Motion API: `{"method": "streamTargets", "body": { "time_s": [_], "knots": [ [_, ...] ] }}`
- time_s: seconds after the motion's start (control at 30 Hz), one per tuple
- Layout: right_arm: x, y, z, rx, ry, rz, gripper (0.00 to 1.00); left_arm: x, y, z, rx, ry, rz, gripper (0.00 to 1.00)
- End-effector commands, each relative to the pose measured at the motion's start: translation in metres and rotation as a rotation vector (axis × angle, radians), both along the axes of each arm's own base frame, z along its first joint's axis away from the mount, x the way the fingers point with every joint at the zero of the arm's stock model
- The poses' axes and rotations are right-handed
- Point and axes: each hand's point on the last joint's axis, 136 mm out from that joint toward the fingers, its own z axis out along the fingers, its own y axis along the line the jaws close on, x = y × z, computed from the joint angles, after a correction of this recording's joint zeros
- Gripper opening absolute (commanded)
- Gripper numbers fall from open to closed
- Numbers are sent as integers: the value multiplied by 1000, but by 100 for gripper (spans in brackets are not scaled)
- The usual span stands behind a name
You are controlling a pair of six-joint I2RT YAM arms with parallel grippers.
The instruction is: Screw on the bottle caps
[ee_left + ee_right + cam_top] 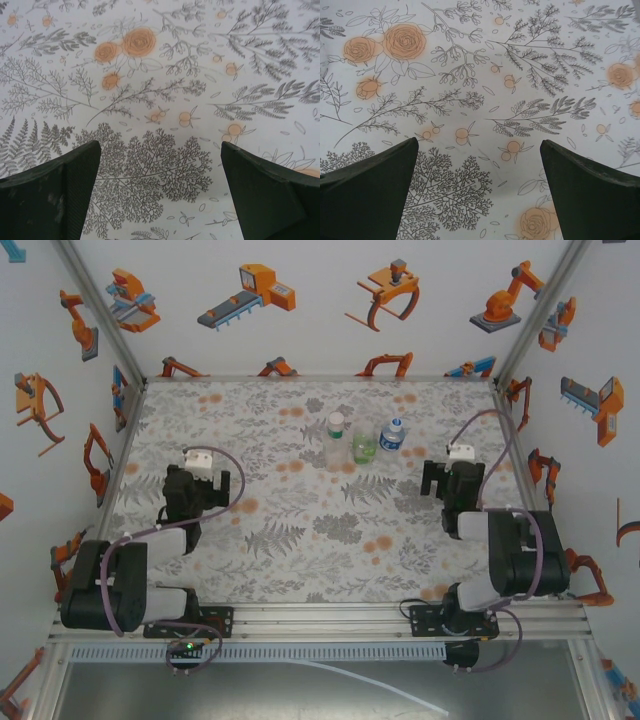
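Three small bottles stand upright in a row at the table's back middle: a colourless bottle, a green-tinted bottle and a blue-label bottle. A green cap tops the colourless one and a whitish-blue cap tops the blue-label one. The green-tinted bottle's top looks pale; its cap is too small to make out. My left gripper hangs open over bare cloth, far left of the bottles. To their right, my right gripper is open too, nothing between its fingers.
The floral tablecloth covers the whole table. White walls with orange robot prints and aluminium posts close in the left, back and right sides. Both arm bases sit on the rail at the near edge.
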Motion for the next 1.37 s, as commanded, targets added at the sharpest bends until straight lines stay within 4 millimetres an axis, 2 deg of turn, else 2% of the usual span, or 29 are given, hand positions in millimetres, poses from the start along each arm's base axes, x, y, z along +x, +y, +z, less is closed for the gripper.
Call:
{"method": "streamTargets", "body": {
  "time_s": [0.0,0.1,0.23,0.3,0.37,0.43,0.5,0.7,1.13,1.2,1.33],
  "knots": [
    [7,9,17,56,-118,54,99,7,-10,16,-77,-110,-48,97],
    [9,10,18,59,-122,61,99,13,-2,11,-90,-96,-5,97],
    [6,-17,17,55,-121,-109,99,18,6,6,-134,-60,11,97],
    [5,-23,18,50,-123,-149,99,18,5,-4,-143,-70,-6,97],
    [5,-23,18,51,-121,-148,99,22,8,-2,-152,-119,8,97],
    [5,-23,18,50,-122,-148,99,25,9,-10,-152,-15,10,97],
    [5,-23,17,49,-120,-146,99,35,19,-10,-176,-27,60,97],
    [8,-15,17,52,-110,-94,99,38,35,-13,-182,25,152,97],
    [8,-14,17,53,-109,-93,99,38,35,-13,-182,21,153,97],
    [12,2,16,70,-101,12,99,38,35,-13,-182,22,153,97],
    [13,1,15,105,-92,38,99,39,35,-13,-182,20,153,97]
  ]
}}
